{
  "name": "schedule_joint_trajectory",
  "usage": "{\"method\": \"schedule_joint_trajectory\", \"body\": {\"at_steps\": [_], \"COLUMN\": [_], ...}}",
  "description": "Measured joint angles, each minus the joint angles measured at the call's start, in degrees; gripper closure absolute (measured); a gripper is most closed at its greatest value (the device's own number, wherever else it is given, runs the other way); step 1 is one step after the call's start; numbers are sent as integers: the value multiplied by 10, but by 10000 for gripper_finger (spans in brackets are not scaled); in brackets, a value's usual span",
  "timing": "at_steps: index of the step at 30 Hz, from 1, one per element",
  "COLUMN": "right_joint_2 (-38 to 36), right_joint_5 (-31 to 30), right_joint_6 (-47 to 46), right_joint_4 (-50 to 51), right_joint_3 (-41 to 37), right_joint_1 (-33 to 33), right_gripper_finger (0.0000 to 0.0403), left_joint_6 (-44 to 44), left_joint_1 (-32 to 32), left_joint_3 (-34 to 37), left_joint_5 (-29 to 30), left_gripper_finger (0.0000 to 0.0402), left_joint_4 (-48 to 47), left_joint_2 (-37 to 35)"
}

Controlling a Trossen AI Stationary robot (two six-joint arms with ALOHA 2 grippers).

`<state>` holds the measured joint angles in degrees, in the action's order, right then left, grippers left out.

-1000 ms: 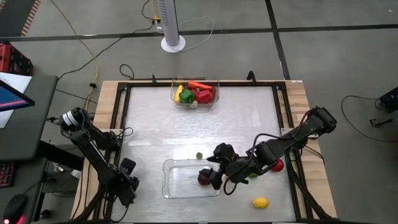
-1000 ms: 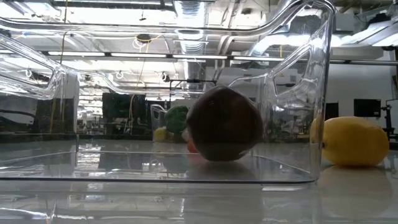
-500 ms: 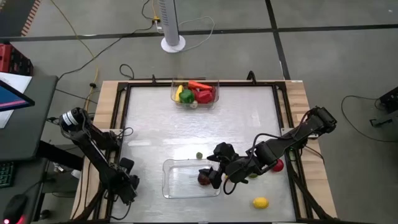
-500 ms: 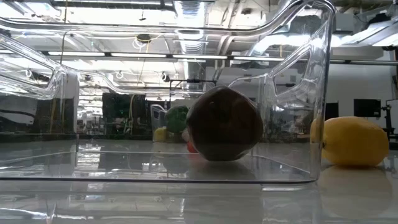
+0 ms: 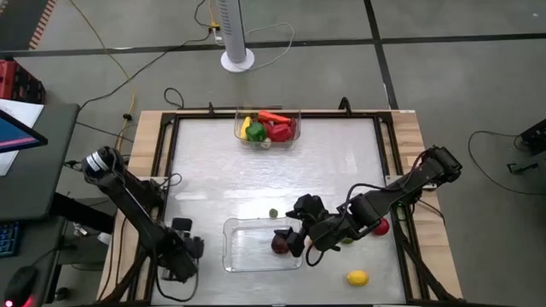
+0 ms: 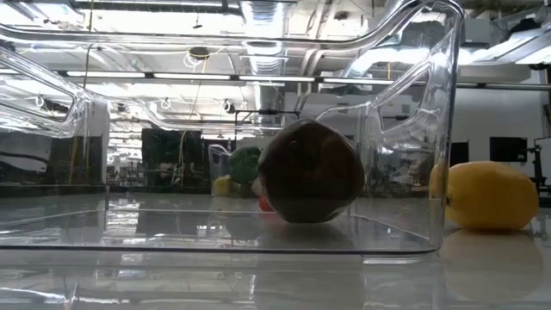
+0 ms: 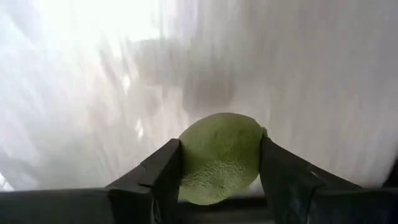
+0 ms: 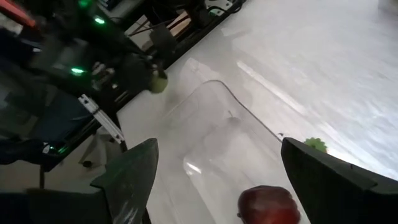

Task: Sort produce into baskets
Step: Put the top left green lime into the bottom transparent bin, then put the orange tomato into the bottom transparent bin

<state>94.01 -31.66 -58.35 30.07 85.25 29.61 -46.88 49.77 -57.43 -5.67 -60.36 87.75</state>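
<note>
Produce: I see it scattered in three places on the surface [image 5: 324, 170].
Maroon piece [image 5: 280, 244]: lies inside the near basket [image 5: 247, 246], at its right end; in the low view it sits on the basket floor close to the right wall [image 6: 311, 171].
Far basket [image 5: 267, 128]: at the far edge of the surface, holding red, green, yellow and orange pieces packed together.
Yellow lemon [image 5: 357, 277]: alone on the surface, outside the near basket, to its right and nearer the front edge; it also shows past the basket wall in the low view [image 6: 493, 195].
Small green piece [image 5: 273, 213]: on the surface just beyond the near basket's far wall.
Red piece [image 5: 380, 226]: beside the right arm, partly hidden by it.
Right hand [image 5: 294, 240]: over the right end of the near basket, above the maroon piece; I see its fingers spread wide and released, nothing between them.
Left hand [image 5: 183, 256]: at the front left of the surface, left of the near basket; fingers clenched on a pale green round fruit [image 7: 219, 157], gripped on both sides.
</note>
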Motion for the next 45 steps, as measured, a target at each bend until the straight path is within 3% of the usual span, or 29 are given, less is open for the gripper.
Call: {"method": "schedule_joint_trajectory", "body": {"at_steps": [3,11,15,19,24,31,40,45], "right_joint_2": [0,0,-1,-1,-4,-38,-81,-82], "right_joint_5": [-4,6,16,16,17,19,18,34], "right_joint_6": [-1,-3,-28,-74,-137,-257,-299,-306], "right_joint_4": [0,-7,17,51,92,237,317,356], "right_joint_3": [0,0,0,0,0,0,1,1], "right_joint_1": [0,0,0,0,4,25,60,62], "right_gripper_finger": [38,38,38,38,38,38,38,38], "left_joint_6": [6,122,162,189,187,177,190,181], "left_joint_1": [-19,-61,-89,-130,-205,-251,-261,-299], "left_joint_3": [-53,-217,-272,-279,-276,-276,-281,-305], "left_joint_5": [42,65,166,256,217,100,90,93], "left_gripper_finger": [230,230,230,230,230,199,110,99], "left_joint_4": [-1,21,49,97,112,116,145,148], "left_joint_2": [-5,-5,-6,-5,37,129,164,156]}}
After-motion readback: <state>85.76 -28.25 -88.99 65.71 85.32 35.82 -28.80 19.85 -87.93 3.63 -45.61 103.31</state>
